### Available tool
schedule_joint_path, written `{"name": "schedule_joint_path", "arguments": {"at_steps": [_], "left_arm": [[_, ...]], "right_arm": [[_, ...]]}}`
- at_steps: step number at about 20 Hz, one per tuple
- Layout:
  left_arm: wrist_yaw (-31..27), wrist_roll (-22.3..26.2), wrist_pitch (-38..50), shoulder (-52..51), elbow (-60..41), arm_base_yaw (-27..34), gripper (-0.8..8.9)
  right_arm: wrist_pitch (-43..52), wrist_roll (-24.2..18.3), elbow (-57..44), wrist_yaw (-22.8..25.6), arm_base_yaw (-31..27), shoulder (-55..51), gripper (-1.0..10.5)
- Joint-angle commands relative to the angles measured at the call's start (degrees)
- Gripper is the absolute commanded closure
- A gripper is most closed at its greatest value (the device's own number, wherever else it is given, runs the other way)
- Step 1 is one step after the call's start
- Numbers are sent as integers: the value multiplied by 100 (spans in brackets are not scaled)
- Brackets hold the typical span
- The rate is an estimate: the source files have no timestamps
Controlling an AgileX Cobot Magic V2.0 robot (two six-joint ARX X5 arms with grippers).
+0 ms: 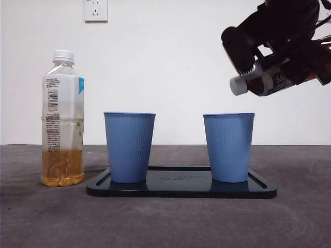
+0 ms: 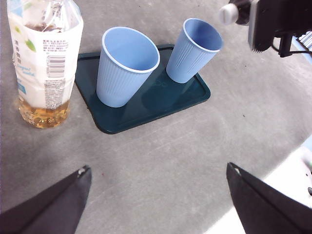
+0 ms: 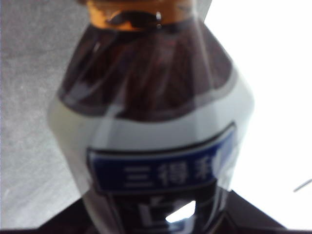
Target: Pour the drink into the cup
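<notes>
Up at the top right the right gripper (image 1: 289, 64) has the dark bottle (image 1: 269, 80) clamped between its jaws, tipped over so the white cap (image 1: 238, 85) points down and toward the cups; the cap is on; from the right wrist the bottle (image 3: 151, 122) fills nearly everything, dark drink inside, a blue label band with white characters just past the fingers, its body pressed between them; the cap hangs above and a little to the outer side of the right-hand cup (image 1: 228, 147), not touching it; that blue ribbed cup stands upright on the dark tray (image 1: 181, 188), and the left-hand cup (image 1: 129, 147), its twin, stands on the same tray, well apart from the fingers; the left gripper (image 2: 156, 195) hovers with its jaws spread wide and nothing between them, bare grey table (image 2: 170, 156) below; beyond its fingers (image 2: 63, 200) sit the tray (image 2: 107, 124) and both cups, the nearer one (image 2: 126, 68) and the farther one (image 2: 192, 51); off to one side of the tray stands a clear tea bottle (image 1: 62, 119), upright, capped, amber liquid low in it; on the wall behind, a white socket (image 1: 95, 10).
</notes>
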Motion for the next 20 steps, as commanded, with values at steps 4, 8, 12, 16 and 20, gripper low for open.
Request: {"name": "schedule_joint_path", "arguments": {"at_steps": [4, 8, 12, 16, 20], "left_arm": [[20, 39, 50, 24, 105, -46, 375], [20, 39, 50, 24, 105, -46, 375], [20, 39, 50, 24, 105, -46, 375], [20, 39, 50, 24, 105, -46, 375], [20, 42, 63, 24, 105, -46, 375]], "right_arm": [[350, -278, 210, 214, 68, 87, 932], [350, -243, 210, 214, 68, 87, 932], [356, 7, 210, 214, 68, 83, 932], [302, 1088, 348, 44, 68, -109, 932], [-310, 2833, 741, -627, 35, -717, 932]]}}
